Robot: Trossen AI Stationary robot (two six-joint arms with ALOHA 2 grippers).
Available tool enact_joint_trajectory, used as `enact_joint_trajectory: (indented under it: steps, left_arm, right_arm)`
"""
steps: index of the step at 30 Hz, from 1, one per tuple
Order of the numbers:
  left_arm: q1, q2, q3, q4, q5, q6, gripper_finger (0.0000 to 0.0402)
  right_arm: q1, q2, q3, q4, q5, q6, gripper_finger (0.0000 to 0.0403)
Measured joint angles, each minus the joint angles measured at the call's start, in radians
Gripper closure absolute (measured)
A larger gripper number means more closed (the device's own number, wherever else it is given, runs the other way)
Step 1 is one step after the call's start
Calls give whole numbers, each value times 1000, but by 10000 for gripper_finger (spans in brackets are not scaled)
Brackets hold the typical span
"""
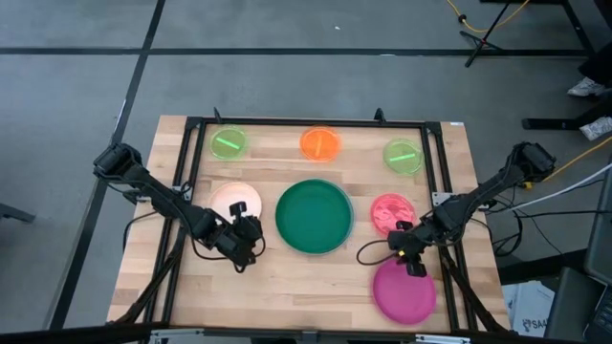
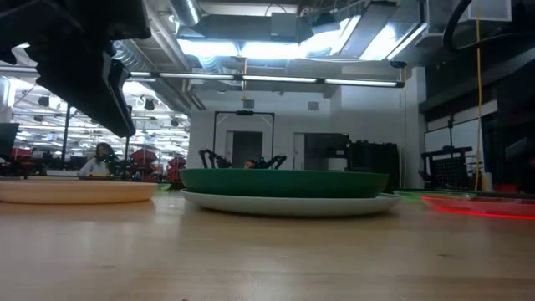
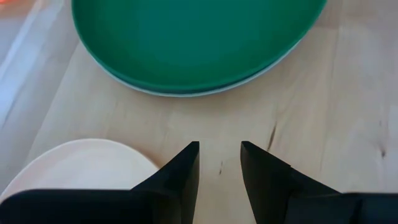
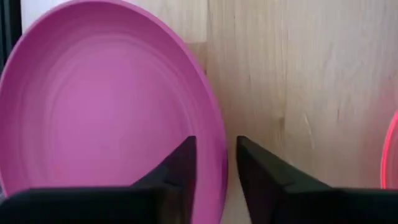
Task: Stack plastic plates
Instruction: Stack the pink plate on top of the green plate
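Observation:
The large dark green plate (image 1: 314,216) sits inside the light blue plate (image 3: 186,92) at the table's middle. My left gripper (image 1: 244,244) (image 3: 219,163) is open over bare wood between that stack and the pale pink plate (image 1: 234,203) (image 3: 81,163). My right gripper (image 1: 411,256) (image 4: 216,163) is open at the far rim of the magenta plate (image 1: 404,291). One of its fingers is over the plate's inside and the other over the table. The translucent red plate (image 1: 392,212) lies just beyond it. The orange plate (image 1: 320,143) and two lime green plates (image 1: 229,142) (image 1: 404,155) lie along the far edge.
A black metal frame (image 1: 306,122) borders the wooden table. Bare wood (image 1: 306,287) stretches along the near edge between the two grippers. In the low view, the left gripper (image 2: 79,58) hangs above the pale pink plate (image 2: 75,192). A person (image 2: 100,160) sits far behind the table.

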State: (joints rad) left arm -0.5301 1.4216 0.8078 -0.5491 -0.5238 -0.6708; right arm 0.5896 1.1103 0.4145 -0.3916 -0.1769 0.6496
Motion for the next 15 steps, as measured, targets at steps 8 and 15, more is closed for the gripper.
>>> enact_joint_trajectory:
  steps: [8,15]
  left_arm:
    - [0,0,0,2,-39,0,290]
    - [0,0,0,33,-61,0,290]
  right_arm:
    - [-1,0,0,3,-5,1,392]
    - [-43,0,21,91,-18,-7,399]
